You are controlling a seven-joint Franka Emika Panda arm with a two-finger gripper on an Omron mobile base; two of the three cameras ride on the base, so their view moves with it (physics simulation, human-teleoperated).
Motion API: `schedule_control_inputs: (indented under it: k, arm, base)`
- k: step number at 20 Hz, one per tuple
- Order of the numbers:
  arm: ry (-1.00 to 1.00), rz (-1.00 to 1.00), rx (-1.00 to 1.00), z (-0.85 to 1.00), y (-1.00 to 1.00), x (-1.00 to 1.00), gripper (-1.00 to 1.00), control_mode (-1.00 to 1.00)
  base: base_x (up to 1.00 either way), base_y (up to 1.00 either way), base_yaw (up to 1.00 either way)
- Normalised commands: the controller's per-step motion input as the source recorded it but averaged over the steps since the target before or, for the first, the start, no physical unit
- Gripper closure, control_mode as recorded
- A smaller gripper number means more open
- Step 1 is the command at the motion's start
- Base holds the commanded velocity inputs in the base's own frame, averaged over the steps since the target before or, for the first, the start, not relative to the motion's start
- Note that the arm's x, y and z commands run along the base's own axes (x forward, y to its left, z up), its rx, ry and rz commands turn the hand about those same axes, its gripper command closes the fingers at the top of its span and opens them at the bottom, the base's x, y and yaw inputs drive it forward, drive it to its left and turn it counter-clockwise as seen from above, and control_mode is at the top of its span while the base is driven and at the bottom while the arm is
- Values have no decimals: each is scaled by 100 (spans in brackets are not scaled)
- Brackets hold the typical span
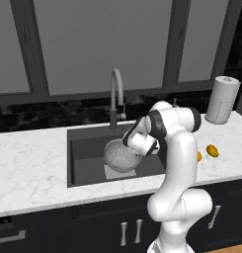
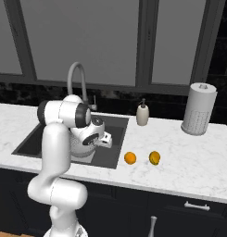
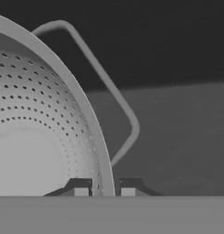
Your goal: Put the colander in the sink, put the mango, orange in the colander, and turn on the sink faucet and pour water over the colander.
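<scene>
Colander (image 3: 35,132) fills the left half of the hand view, and the gripper (image 3: 104,191) at bottom centre is clamped on its rim, one fingertip (image 3: 81,191) inside, the other outside. Centre of the left base view, it sits tilted in the dark sink (image 1: 85,148) under the faucet (image 1: 116,96). Lower middle of the right base view, the orange (image 2: 130,158) and mango (image 2: 154,158) lie just beside each other on the counter (image 2: 179,157), right of the sink.
</scene>
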Motion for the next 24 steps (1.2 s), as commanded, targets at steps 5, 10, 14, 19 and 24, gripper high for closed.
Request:
schedule_control_inputs:
  k: [5, 10, 14, 19, 24]
  arm:
    - [0, 0, 0, 0, 13, 0, 100, -100]
    - [0, 0, 0, 1, 10, -11, 100, -100]
    - [-1, 0, 0, 0, 8, -20, 100, -100]
    - [-2, 0, 0, 3, 6, -35, 100, -100]
    - [-2, 0, 0, 0, 1, -5, 100, -100]
  base:
    - [0, 0, 0]
    - [0, 0, 0]
    - [0, 0, 0]
    - [0, 0, 0]
    - [0, 0, 0]
